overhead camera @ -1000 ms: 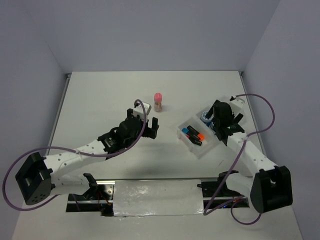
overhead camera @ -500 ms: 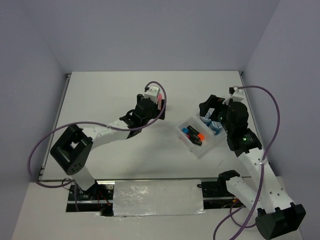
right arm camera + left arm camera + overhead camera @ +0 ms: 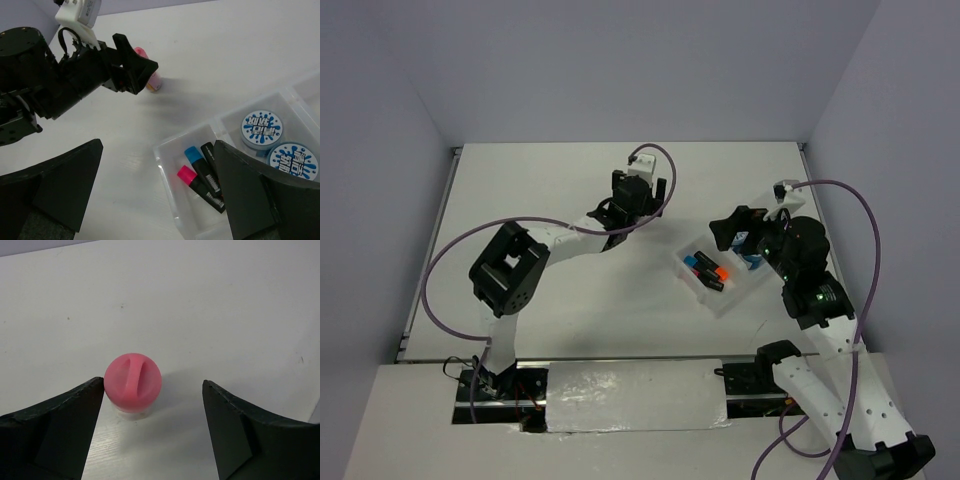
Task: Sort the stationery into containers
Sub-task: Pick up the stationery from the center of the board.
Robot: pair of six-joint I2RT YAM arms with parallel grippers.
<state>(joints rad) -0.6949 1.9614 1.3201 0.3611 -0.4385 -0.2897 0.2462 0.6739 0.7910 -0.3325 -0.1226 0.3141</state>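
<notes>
Left wrist: my left gripper [image 3: 153, 386] gapes wide, pink-capped tube [image 3: 133, 382] between its fingers, last item out; markers [image 3: 202, 172] and discs [image 3: 262, 126] sit in the tray [image 3: 161, 159].

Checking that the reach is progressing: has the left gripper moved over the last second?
Yes. In the top view the left gripper went from level with the tray toward the table's far edge, and it now straddles the pink-capped tube.

Standing upright on the white table [image 3: 520, 200], toward the middle of its far edge — a pink-capped tube [image 3: 132, 382]. Lying askew near the right edge — a translucent tray [image 3: 728, 299] of three compartments.
</notes>
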